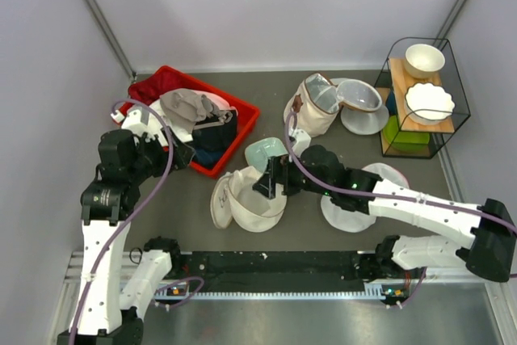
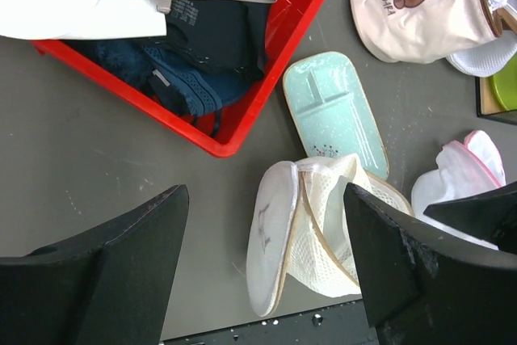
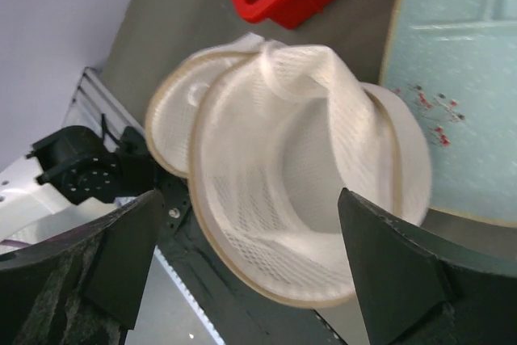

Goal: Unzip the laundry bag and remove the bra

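Crowding the laundry bag (image 1: 246, 204): mint tray (image 1: 265, 151) touching its top edge, red bin (image 1: 242, 131) upper left
Bra (image 1: 184, 105): in that bin, atop dark clothes
Right gripper (image 3: 249, 199): your fingers gape over the bag's unzipped mouth, empty
Left gripper (image 2: 265, 216): spread wide, empty
Left wrist: faint mark on bag's flap
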`<action>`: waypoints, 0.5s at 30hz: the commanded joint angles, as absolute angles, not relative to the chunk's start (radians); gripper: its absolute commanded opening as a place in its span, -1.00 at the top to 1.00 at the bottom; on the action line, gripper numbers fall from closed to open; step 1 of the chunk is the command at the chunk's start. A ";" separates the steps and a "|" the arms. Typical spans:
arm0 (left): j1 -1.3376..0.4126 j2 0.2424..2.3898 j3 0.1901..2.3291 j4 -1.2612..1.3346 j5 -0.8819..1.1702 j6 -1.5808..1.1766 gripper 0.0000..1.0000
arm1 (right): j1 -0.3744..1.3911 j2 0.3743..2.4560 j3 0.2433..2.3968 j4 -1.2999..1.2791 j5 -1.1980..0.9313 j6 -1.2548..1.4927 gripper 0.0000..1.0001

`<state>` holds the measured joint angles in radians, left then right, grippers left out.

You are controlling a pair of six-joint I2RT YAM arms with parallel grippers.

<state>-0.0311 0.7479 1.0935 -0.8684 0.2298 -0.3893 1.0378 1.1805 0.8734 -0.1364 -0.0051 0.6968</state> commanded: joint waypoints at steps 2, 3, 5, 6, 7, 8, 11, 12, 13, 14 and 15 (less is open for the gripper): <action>-0.029 0.735 1.056 -0.845 0.279 -0.390 -0.66 | 1.034 1.074 0.844 -0.318 0.188 0.644 -0.95; -0.029 0.729 1.051 -0.845 0.284 -0.388 -0.66 | 1.034 1.040 0.845 -0.357 0.281 0.632 -0.98; -0.029 0.721 1.040 -0.851 0.290 -0.380 -0.66 | 1.022 1.008 0.845 -0.423 0.422 0.612 -0.98; -0.029 0.713 1.039 -0.854 0.287 -0.380 -0.66 | 1.014 0.973 0.847 -0.490 0.461 0.609 -0.98; -0.029 0.709 1.037 -0.857 0.281 -0.377 -0.66 | 1.002 0.957 0.847 -0.517 0.497 0.611 -0.98; -0.029 0.703 1.034 -0.859 0.267 -0.376 -0.65 | 0.983 0.934 0.844 -0.544 0.523 0.618 -0.98; -0.029 0.681 1.025 -0.870 0.244 -0.374 -0.66 | 0.907 0.861 0.825 -0.607 0.589 0.647 -0.98; -0.029 0.672 1.020 -0.868 0.230 -0.373 -0.66 | 0.888 0.844 0.815 -0.617 0.615 0.653 -0.98; -0.029 0.670 1.016 -0.867 0.226 -0.374 -0.66 | 0.885 0.812 0.810 -0.630 0.630 0.663 -0.98; -0.029 0.669 1.006 -0.867 0.221 -0.377 -0.66 | 0.885 0.799 0.807 -0.634 0.661 0.673 -0.98; -0.029 0.669 1.003 -0.867 0.216 -0.377 -0.66 | 0.885 0.786 0.796 -0.638 0.675 0.679 -0.98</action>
